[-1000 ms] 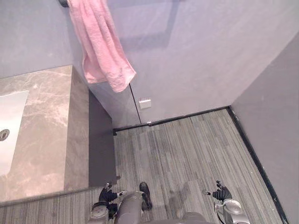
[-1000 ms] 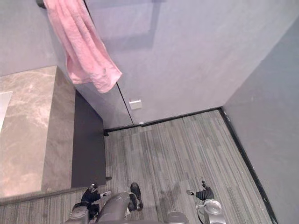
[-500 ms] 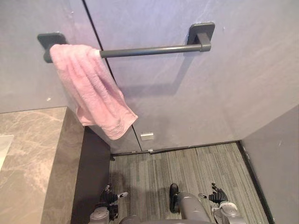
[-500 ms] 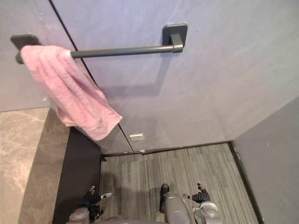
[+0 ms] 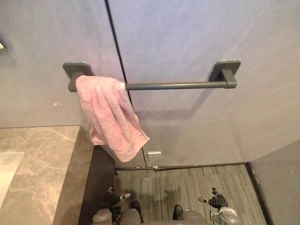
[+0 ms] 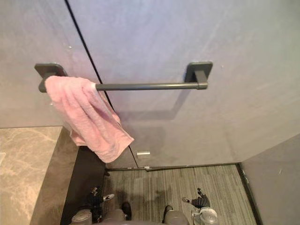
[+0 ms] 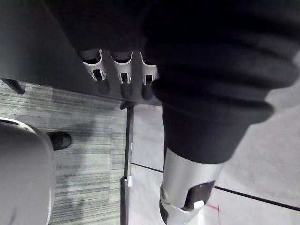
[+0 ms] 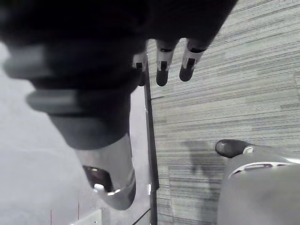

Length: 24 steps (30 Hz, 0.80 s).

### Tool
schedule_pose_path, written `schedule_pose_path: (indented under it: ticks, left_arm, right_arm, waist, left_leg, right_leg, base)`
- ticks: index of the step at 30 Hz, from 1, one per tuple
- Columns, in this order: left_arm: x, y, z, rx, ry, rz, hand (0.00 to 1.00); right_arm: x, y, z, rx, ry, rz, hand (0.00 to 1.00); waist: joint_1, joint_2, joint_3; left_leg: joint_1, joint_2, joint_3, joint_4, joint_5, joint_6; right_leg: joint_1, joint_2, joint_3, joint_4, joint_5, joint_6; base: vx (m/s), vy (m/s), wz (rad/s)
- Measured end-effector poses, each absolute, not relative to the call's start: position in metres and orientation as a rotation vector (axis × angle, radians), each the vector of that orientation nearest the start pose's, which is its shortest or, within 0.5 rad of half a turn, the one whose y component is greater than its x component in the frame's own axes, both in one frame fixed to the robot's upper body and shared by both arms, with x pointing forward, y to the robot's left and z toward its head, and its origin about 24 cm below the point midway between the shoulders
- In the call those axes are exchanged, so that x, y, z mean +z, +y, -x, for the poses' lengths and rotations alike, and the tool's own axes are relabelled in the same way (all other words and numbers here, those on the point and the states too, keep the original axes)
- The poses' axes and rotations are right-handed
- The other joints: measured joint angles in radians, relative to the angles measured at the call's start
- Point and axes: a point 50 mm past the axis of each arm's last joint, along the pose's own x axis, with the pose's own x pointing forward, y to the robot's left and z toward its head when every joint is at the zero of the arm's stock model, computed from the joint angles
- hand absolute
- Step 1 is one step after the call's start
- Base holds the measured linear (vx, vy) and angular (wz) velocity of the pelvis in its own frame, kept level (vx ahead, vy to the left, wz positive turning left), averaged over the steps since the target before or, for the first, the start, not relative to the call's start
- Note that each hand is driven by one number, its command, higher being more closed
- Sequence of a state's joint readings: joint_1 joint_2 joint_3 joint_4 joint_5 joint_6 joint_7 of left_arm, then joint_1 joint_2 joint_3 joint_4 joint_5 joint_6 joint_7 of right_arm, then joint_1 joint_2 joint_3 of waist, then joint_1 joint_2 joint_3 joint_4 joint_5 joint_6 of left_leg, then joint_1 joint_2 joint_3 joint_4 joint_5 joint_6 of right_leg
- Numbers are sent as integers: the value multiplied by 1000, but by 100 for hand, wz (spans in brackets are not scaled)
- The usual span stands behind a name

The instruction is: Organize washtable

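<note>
A pink towel [image 5: 112,118] hangs bunched at the left end of a dark wall rail [image 5: 174,86]. Its lower corner droops beside the brown marble washtable [image 5: 44,173] at the lower left. A pale sink basin [image 5: 7,171] is set into the washtable at the view's left edge. My left hand [image 5: 112,199] hangs low by the washtable's dark side, fingers [image 7: 122,76] straight and holding nothing. My right hand [image 5: 214,202] hangs low over the floor, fingers [image 8: 161,66] relaxed and holding nothing. Both hands are far below the towel and the rail.
A grey wall stands straight ahead with a small white plate [image 5: 153,153] near its foot. Another grey wall [image 5: 281,187] closes the right side. Striped grey flooring [image 5: 187,185] lies between the washtable's dark side panel [image 5: 99,173] and that wall.
The camera has tilted up: the whole rail and both its brackets now show and the floor has slid down the picture. Both hands still hang low and open.
</note>
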State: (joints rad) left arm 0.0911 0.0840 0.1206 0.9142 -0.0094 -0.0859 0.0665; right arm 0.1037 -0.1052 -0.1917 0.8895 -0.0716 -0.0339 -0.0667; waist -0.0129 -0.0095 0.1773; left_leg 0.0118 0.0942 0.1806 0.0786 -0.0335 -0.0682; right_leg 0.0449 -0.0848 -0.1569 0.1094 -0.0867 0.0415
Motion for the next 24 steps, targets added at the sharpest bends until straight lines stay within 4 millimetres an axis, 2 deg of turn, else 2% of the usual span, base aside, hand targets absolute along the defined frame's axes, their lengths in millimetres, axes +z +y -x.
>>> schedule_pose_path:
  ticks: [5, 8, 11, 16, 24]
  left_arm:
    - [-145, 207, -117, 244, 924, -53, 0]
    - [-139, 208, -125, 240, 878, -59, 0]
    - [-122, 208, -142, 236, 759, -54, 0]
    - [-75, 206, -166, 229, 480, -24, 0]
    - [-25, 206, -183, 234, 221, 33, 0]
  right_arm:
    - [-142, -224, -116, -278, 951, 114, 0]
    - [-142, -224, -116, -280, 951, 115, 0]
    - [-142, -225, -116, -291, 951, 121, 0]
    - [-138, -226, -121, -291, 922, 128, 0]
    - [-135, -227, -123, -283, 902, 149, 0]
  waist:
    - [-2, 9, -6]
    - [-2, 13, -13]
    - [-3, 12, -15]
    - [0, 11, -16]
    - [0, 10, -24]
  left_leg:
    - [74, -35, 8, -80, 17, 12]
    - [74, -42, -7, -93, 24, 13]
    - [76, -43, -34, -120, 43, 13]
    - [97, -44, -52, -151, 60, 13]
    - [97, -47, -84, -172, 79, 18]
  right_leg:
    - [40, -21, 6, -18, -7, 21]
    - [43, -22, -8, -29, -7, 22]
    - [57, -18, -36, -41, -6, 22]
    - [72, -15, -49, -43, -6, 21]
    - [72, -16, -77, -44, -8, 21]
  base:
    - [49, 62, -2]
    - [33, 9, 14]
    - [23, -33, 24]
    - [-28, -18, 10]
    - [-44, -9, 11]
